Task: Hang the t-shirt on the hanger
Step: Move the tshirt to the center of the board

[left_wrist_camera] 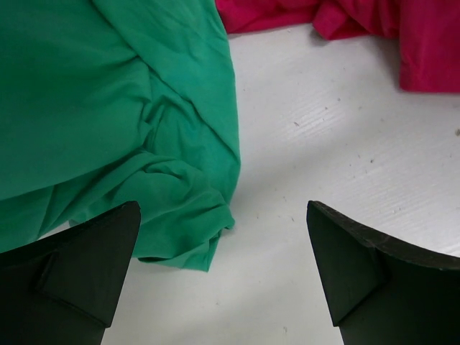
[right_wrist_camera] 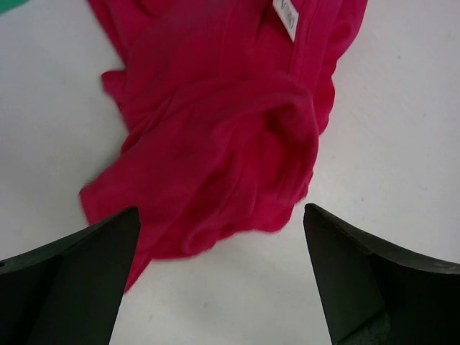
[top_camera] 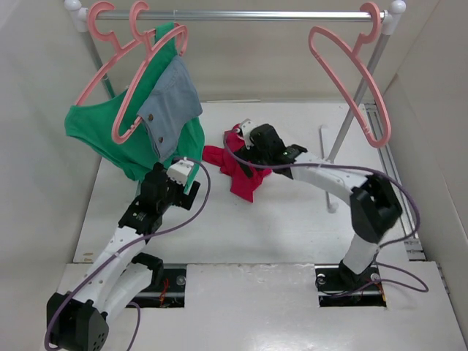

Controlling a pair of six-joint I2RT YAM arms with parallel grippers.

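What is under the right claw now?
The crumpled red t-shirt lies on the white table below the open right claw, with its white label facing up. Whatever is beneath the cloth is covered, so it cannot be seen.

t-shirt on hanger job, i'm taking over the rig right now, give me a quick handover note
Left gripper: open, empty, low over the table beside the hem of the green garment.
Right gripper: open, empty, directly above the t-shirt.
T-shirt: lies crumpled on the table mid-field, white label showing.
Hanger: hangs bare at the right end of the rail.
Done: nothing yet; the shirt is not gripped.
Left: grasp the shirt, bring it to the hanger, and dress it on.
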